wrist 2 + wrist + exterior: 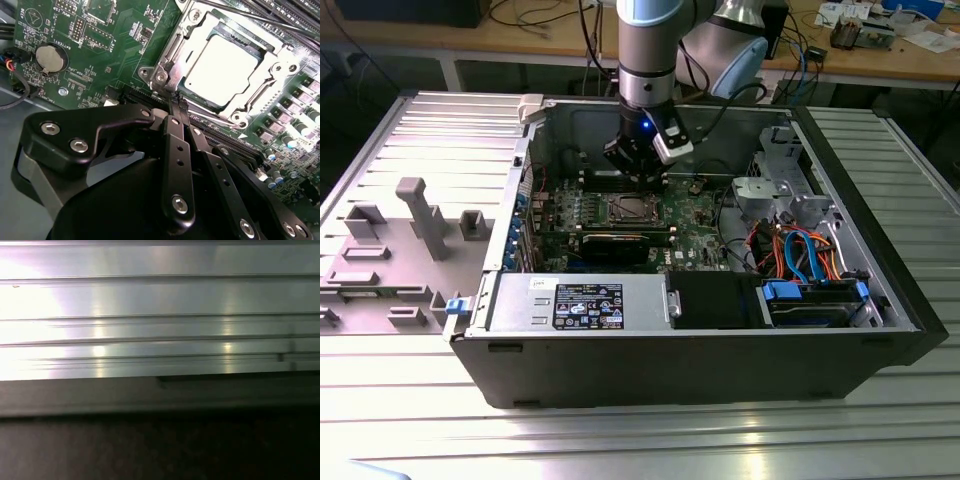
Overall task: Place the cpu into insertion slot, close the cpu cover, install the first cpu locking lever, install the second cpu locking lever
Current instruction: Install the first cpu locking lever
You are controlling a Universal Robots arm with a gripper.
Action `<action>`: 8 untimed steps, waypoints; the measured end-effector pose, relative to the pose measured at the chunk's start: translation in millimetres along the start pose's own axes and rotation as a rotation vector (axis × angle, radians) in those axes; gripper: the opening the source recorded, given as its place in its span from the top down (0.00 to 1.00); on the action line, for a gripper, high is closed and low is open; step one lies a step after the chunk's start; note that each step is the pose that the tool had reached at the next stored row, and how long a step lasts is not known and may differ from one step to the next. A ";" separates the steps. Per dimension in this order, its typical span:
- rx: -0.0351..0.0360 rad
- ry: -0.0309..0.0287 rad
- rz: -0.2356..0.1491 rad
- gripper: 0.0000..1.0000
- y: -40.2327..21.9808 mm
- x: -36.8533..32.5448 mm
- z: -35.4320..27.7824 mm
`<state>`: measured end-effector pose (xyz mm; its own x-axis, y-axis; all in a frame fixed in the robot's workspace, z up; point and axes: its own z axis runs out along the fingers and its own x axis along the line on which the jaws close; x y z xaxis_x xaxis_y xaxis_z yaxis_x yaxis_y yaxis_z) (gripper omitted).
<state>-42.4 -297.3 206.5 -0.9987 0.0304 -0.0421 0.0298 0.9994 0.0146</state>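
Observation:
The cpu point(225, 62) lies in the insertion slot point(161, 76), its pale silver top facing up. The cpu cover point(272, 75) is down flat over it as a metal frame around the top. A thin locking lever rod point(250, 19) runs along the slot's far side. My gripper point(178, 103) is shut, its black fingers point(176, 145) pressed together with the tips at the slot's near edge by one corner. Whether anything is pinched between the tips I cannot tell. In the exterior view the gripper point(638, 172) hangs just above the slot point(630, 210) inside the open computer case point(720, 355).
A coin battery point(50, 57) and memory slots point(292, 17) flank the socket on the green board. A graphics card point(615, 245), a power supply point(580, 300) and a cabled drive cage point(815, 300) crowd the case. Grey fixtures point(420, 215) stand on the ribbed aluminium table point(160, 300).

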 end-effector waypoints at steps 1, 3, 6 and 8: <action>-0.0001 -0.0001 0.000 0.89 0.0 -0.1 -0.4; -0.0001 -0.0001 0.000 0.89 0.0 -0.1 -0.4; 0.0006 0.0003 0.000 0.89 -0.1 -0.2 -0.3; 0.0006 0.0001 0.000 0.89 0.0 -0.4 0.3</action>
<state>-42.0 -297.3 206.2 -0.9987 0.0302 -0.0420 0.0296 0.9995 0.0140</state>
